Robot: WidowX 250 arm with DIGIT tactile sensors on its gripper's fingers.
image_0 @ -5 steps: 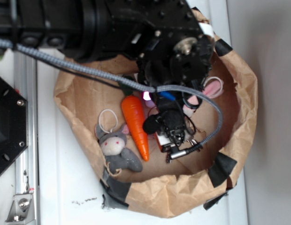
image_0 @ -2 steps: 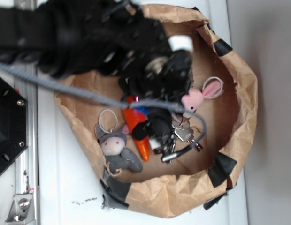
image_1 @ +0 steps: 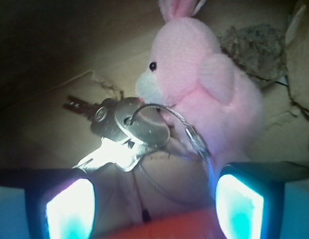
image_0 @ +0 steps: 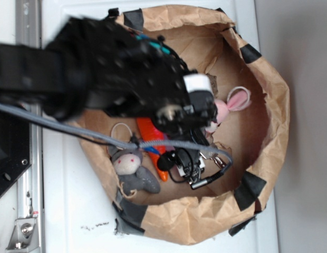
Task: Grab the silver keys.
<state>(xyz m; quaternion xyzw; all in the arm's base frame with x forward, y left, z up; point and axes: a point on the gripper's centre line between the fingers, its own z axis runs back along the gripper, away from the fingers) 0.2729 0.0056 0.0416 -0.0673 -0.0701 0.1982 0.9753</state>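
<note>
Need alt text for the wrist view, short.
Silver keys on thin wire rings lie on brown paper, touching a pink plush bunny to their right. The open gripper frames the bottom edge, its two glowing pads apart, with an orange sliver between them.

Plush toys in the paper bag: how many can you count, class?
2: a grey plush at the bag's left, a pink bunny at its right. The arm may hide others.

A brown paper bag (image_0: 269, 132), patched with black tape at its rim, lies open on a white surface (image_0: 74, 211). Inside the bag, a pink plush bunny (image_1: 204, 84) lies toward its right side. An orange toy carrot (image_0: 153, 138) lies near the bag's middle, and a grey plush mouse (image_0: 129, 167) lies at its lower left.
</note>
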